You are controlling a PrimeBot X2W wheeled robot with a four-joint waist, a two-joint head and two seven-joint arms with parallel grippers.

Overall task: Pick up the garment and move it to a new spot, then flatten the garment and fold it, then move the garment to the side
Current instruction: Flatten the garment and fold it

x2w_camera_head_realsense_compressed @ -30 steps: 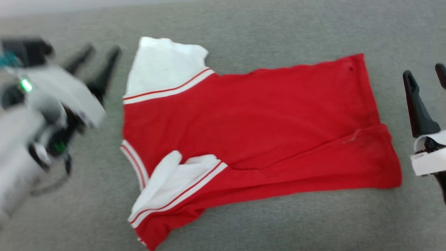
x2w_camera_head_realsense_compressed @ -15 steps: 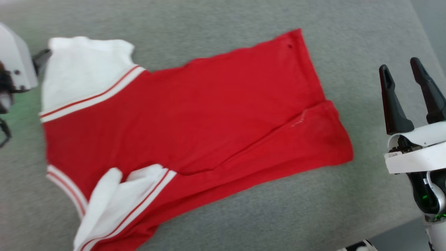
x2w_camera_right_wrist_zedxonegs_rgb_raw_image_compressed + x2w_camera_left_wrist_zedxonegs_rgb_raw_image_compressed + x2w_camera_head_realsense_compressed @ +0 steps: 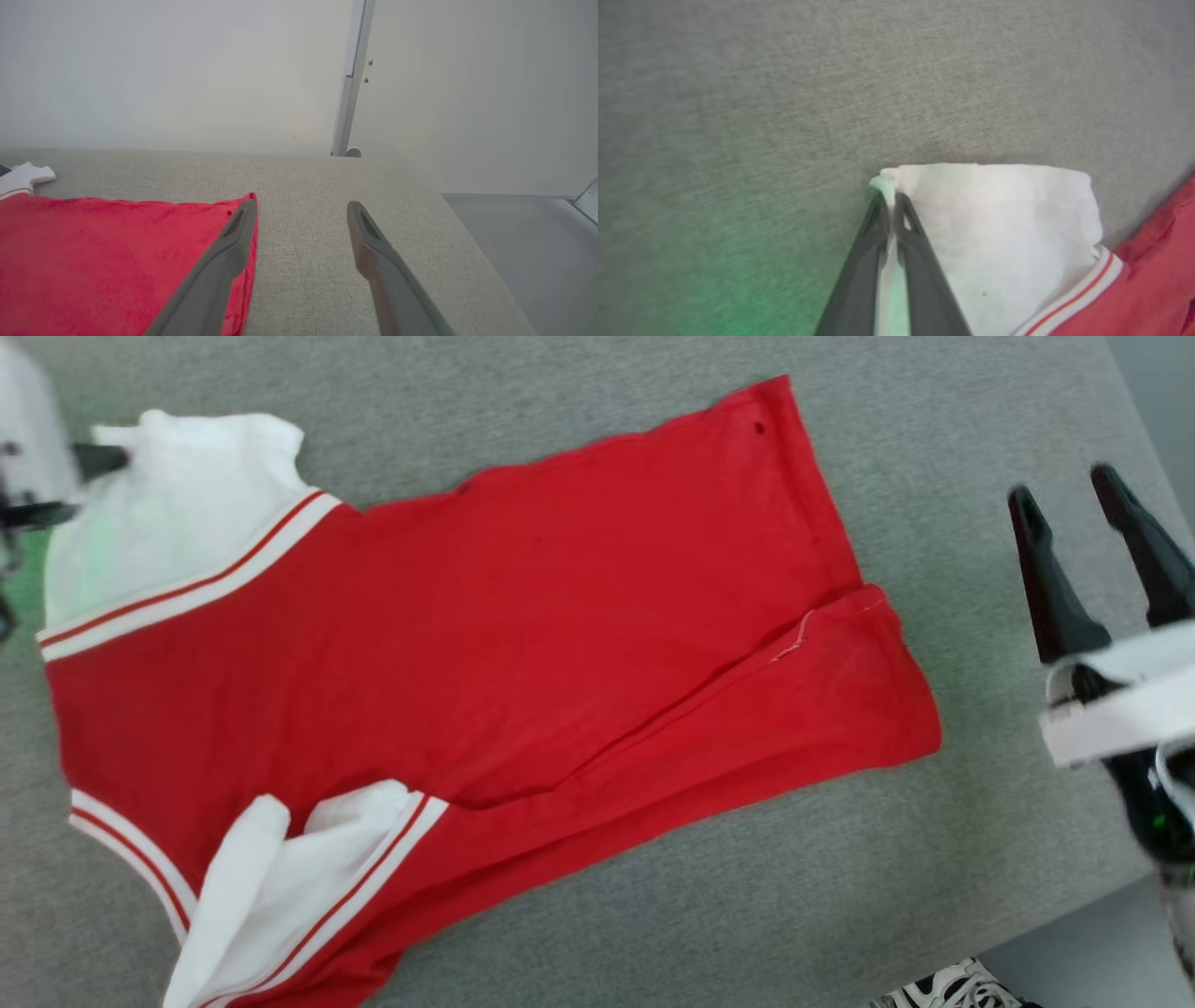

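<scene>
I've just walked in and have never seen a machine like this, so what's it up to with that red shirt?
A two-armed robot is working on a red T-shirt, which lies flat, its near side folded in over the body, on a grey fabric surface. Its left end effector is pinched shut on a corner of the far white sleeve. The right end effector is open beside the shirt's hem, apart from it and holding nothing. The near sleeve lies crumpled over the red body.

From here the shirt (image 3: 523,616) reads as soft matt knit cloth, red body and white sleeve (image 3: 994,224) alike. The grey surface (image 3: 934,476) beneath is coarse woven fabric. My right gripper (image 3: 1062,485) has dark matt plastic fingers (image 3: 219,270) and a smooth white casing (image 3: 1120,719).
</scene>
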